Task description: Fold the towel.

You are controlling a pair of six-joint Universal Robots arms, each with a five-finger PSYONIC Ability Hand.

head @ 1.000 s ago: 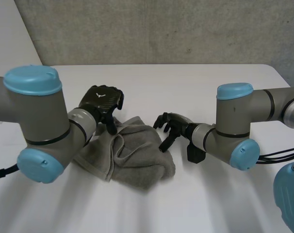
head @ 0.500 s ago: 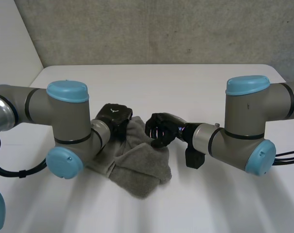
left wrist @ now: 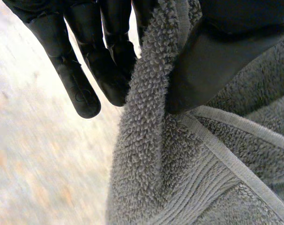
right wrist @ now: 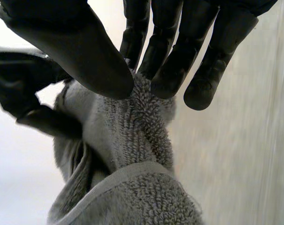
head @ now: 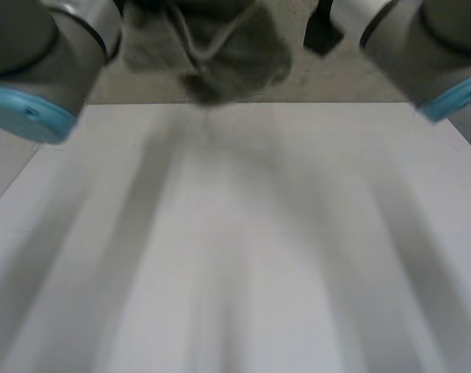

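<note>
Towel [head: 208, 50] hangs bunched above the table [head: 235, 249], left hand [left wrist: 85, 79] pinching its edge between thumb and fingers, right hand [right wrist: 165, 61] pinching a fold close by; you should draw them apart evenly and spread it before lowering.

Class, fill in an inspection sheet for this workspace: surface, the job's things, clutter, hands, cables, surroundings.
Surface: white table, plain top.
Job's things: grey towel, bunched, hanging above the table between both hands.
Clutter: nothing seen.
Hands: left hand pinches a towel fold between thumb and fingers; right hand pinches another fold the same way.
Cables: nothing seen.
Surroundings: grey wall behind the table.
</note>
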